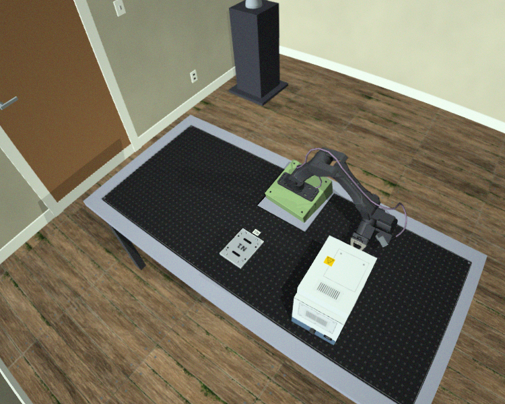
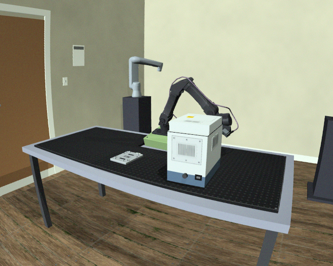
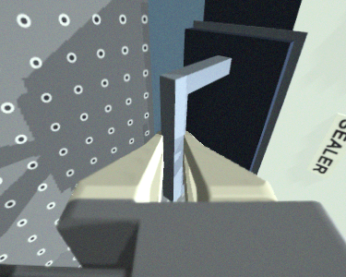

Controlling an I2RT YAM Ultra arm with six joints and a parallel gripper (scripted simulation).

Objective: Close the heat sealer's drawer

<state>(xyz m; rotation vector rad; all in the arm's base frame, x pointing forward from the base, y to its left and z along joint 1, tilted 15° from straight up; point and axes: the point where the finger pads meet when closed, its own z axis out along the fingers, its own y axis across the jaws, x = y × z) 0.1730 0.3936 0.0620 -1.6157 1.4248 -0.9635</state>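
White sealer (image 1: 336, 282) stood on the tabletop (image 1: 283, 334), its side label (image 3: 330, 146) reading "SEALER", slotted vents on top and rear, a yellow warning sticker (image 1: 328, 260), end effector (image 3: 173, 159) nearly closed, clamping the drawer's pale handle (image 3: 177, 115) at its dark front (image 3: 228, 102).

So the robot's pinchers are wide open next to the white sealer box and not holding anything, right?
Not quite. The gripper is beside the white sealer box, but it is shut on the pale handle of the drawer, not open and empty. The wrist view shows the handle between its fingers.
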